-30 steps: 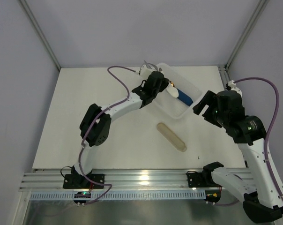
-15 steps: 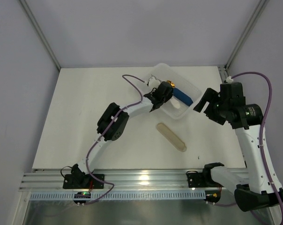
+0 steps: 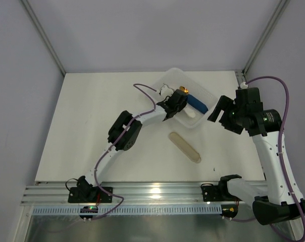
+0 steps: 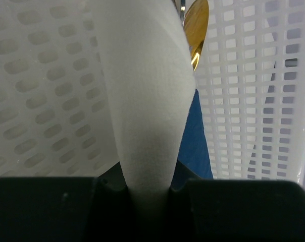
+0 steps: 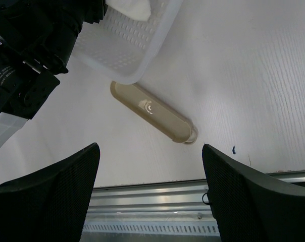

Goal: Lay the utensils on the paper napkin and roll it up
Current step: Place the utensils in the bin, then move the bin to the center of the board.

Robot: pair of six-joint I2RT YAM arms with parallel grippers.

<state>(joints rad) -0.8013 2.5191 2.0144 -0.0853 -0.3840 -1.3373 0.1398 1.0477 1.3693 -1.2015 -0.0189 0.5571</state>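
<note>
Overhead, white tabletop, grey walls (aluminium rail nearest), napkin over tray.

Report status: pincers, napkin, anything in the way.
Left pincer shut on napkin, inside tray. Right pincer open, empty, over table. Gold spoon rolled in blue napkin beside white napkin in tray; beige case lies outside.

Robotics lab cell, white counter walled by plain grey panels and aluminium posts, cabled left arm and right arm bolted to a slotted rail.

Seeing white slotted tray sitting at table's far edge, holding blue napkin roll with gold cutlery sticking out; spotting beige sleeve lying nearby.
</note>
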